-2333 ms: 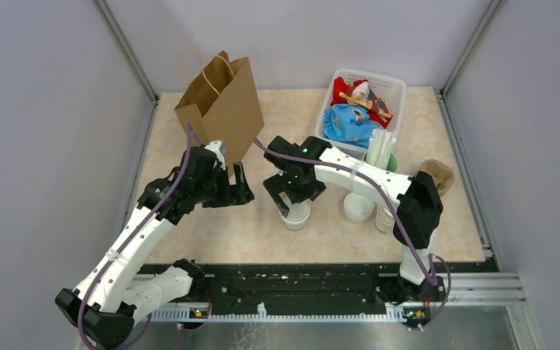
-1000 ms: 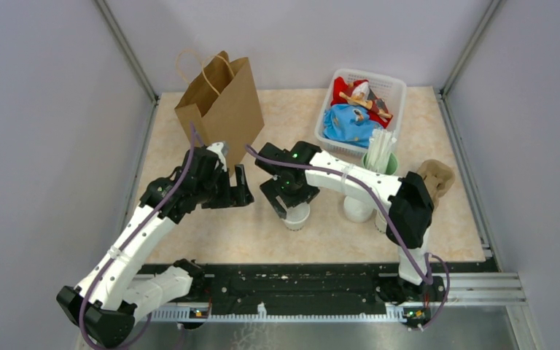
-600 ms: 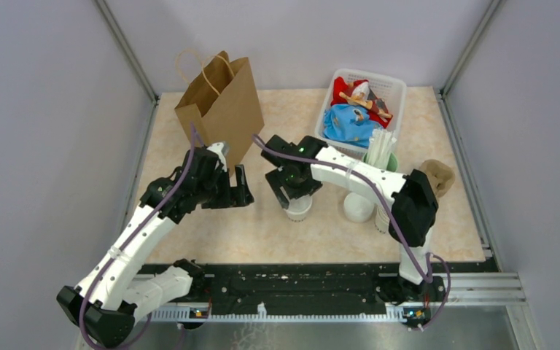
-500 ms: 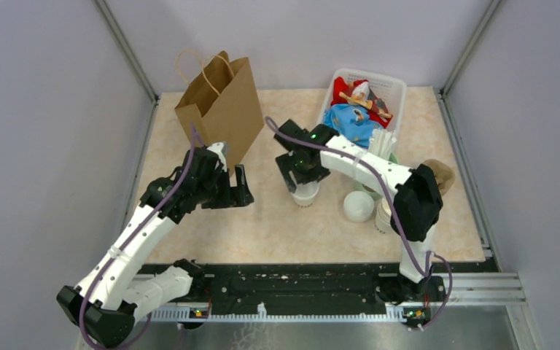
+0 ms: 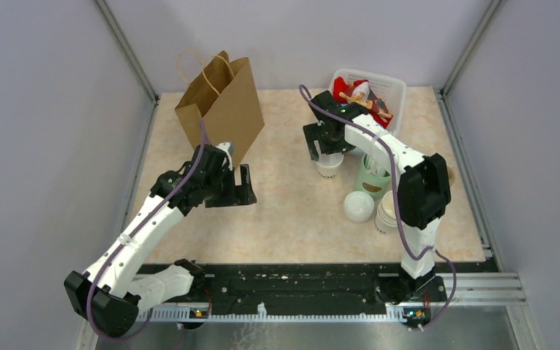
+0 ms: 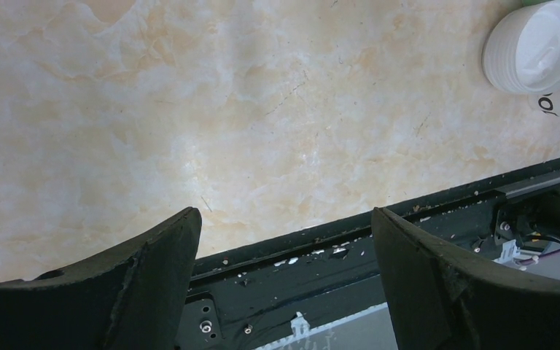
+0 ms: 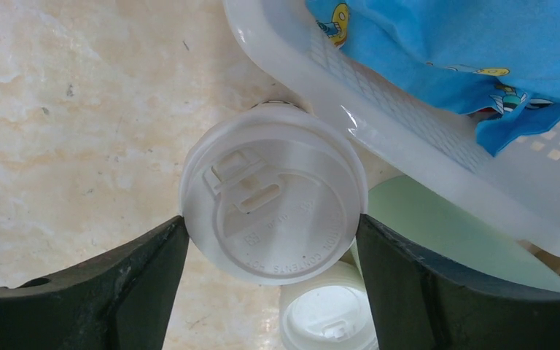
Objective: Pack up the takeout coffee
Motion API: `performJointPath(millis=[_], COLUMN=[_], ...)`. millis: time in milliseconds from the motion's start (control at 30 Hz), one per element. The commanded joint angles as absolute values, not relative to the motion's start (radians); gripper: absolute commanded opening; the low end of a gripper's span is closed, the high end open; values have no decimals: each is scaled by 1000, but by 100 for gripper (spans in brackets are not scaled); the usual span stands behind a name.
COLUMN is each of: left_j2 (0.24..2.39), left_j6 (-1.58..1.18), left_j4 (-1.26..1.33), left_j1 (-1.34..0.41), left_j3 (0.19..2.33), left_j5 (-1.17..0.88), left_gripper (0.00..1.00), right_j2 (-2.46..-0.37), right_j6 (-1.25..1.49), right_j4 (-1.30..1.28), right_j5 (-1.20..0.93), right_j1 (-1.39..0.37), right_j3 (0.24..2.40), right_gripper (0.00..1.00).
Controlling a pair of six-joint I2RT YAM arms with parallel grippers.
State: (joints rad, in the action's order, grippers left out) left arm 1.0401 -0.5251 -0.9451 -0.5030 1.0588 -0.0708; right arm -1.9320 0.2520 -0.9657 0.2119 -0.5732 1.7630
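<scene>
1. The right gripper [image 5: 327, 149] has its jaws spread wide round the takeout coffee [image 7: 273, 211], one finger against each side of the lidded cup, but they are opening, so I don't take it as held.
2. The cup is upright, lid on top, its long axis straight up and down. It sits just beside the corner of the white basket [image 7: 408, 138], toward the far right of the desk [image 5: 292, 219].
3. The paper bag [image 5: 222, 109] stands upright well to the left of the cup. I'd judge the next move is to leave the cup beside the basket.
4. The left gripper [image 6: 284, 219] hangs wide and empty by the bag's foot — nearer the bag than the right one.
</scene>
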Motion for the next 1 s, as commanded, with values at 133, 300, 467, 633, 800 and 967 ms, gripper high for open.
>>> performJointPath(millis=[133,300,467,633,800,967], left_j2=[1042,1029,1018,1004,996,992], left_j6=[-522,-520,-500,-488,-477,-466], left_j4=[-896,-888,-874,-844,-862,-858], left_j1=[-502,-502,-500,-500,-500,-500], left_j3=[1086,1079,1076,1066,1081,1082], left_j5=[-100,-112,-123,-160,-173,-182], left_gripper=[93,93,93,94,94,94], right_j2=[-1937,-1895,-1701,-1478,-1363,-1243], right_j6=[218,234,258,297,505,668], right_j4=[-1070,-1287,-1374,-1296,-1435,-1430], right_j5=[202,166,108,35,324,333], right_j1=[-576,-577,-578,-578,-566,-528], right_j3=[1921,2149,2091,1722,1621,1445], right_gripper=[99,99,95,81,61,48])
